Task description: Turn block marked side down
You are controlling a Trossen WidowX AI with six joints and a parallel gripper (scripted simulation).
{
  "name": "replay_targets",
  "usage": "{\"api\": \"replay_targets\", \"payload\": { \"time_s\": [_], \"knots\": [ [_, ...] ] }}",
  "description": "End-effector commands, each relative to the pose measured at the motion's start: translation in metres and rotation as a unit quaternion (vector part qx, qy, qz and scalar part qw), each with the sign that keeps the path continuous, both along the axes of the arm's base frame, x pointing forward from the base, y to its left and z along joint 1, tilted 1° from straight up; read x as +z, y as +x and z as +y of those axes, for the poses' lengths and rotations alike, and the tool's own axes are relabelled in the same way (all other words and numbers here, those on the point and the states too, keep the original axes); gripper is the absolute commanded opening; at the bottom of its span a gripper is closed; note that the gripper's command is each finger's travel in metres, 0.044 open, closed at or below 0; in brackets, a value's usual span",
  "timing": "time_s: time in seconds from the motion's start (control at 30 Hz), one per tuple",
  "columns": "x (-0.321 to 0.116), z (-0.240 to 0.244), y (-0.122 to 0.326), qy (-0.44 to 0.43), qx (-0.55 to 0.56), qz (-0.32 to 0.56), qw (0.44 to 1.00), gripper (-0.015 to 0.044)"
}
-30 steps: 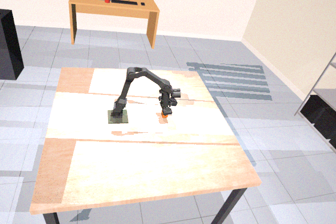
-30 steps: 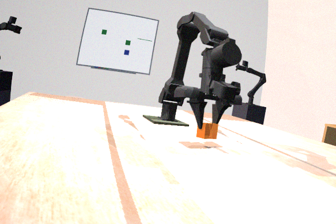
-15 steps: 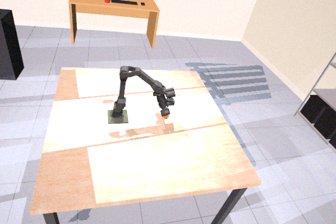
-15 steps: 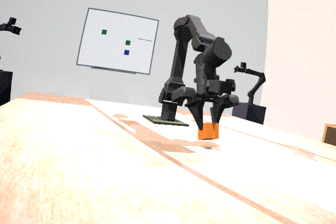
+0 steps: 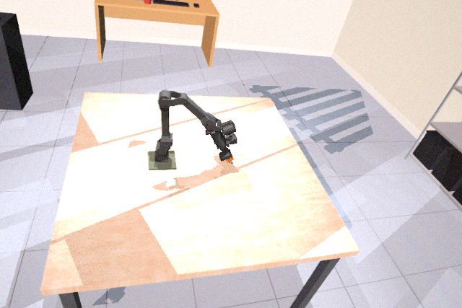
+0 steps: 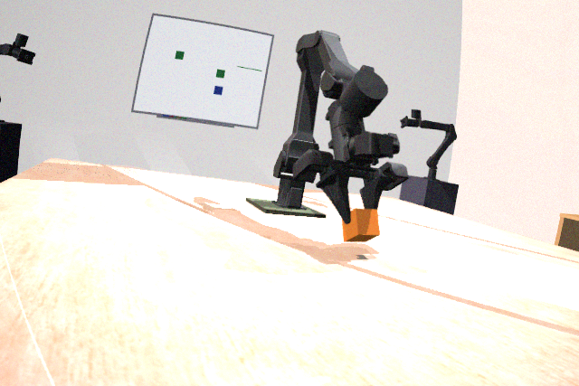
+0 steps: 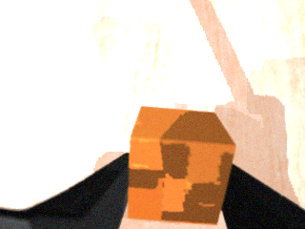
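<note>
While two fingers stand partly open, gripping one orange block, one table lies beneath.

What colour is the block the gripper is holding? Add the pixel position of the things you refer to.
The block (image 5: 229,159) (image 6: 360,224) (image 7: 181,176) is orange, showing best in the wrist view, where darker brown shadowy patches cross it.

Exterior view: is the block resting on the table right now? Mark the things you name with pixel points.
No, the orange block (image 5: 229,159) (image 6: 360,225) (image 7: 181,181) hangs between the gripper's fingers, above its shadow on the table.
</note>
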State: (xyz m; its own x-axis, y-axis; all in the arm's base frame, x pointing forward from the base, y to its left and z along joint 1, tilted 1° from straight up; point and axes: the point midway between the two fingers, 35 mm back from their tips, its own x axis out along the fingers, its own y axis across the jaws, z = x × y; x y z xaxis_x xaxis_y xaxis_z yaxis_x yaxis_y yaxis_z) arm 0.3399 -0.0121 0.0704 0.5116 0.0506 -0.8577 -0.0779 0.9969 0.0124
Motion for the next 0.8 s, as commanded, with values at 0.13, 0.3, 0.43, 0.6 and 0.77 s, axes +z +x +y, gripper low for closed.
{"api": "replay_targets", "payload": {
  "time_s": [0.13,0.3,0.43,0.6,0.77],
  "knots": [
    [-0.012,0.0,0.008,0.006,-0.001,-0.058,0.998,0.0],
    [-0.02,-0.001,0.011,0.01,-0.002,-0.098,0.995,0.0],
    [-0.025,-0.001,0.011,0.012,-0.002,-0.13,0.991,0.0],
    [-0.028,-0.001,0.009,0.015,-0.003,-0.17,0.985,0.0],
    [-0.029,0.0,0.005,0.018,-0.002,-0.21,0.978,0.0]
  ]
}}
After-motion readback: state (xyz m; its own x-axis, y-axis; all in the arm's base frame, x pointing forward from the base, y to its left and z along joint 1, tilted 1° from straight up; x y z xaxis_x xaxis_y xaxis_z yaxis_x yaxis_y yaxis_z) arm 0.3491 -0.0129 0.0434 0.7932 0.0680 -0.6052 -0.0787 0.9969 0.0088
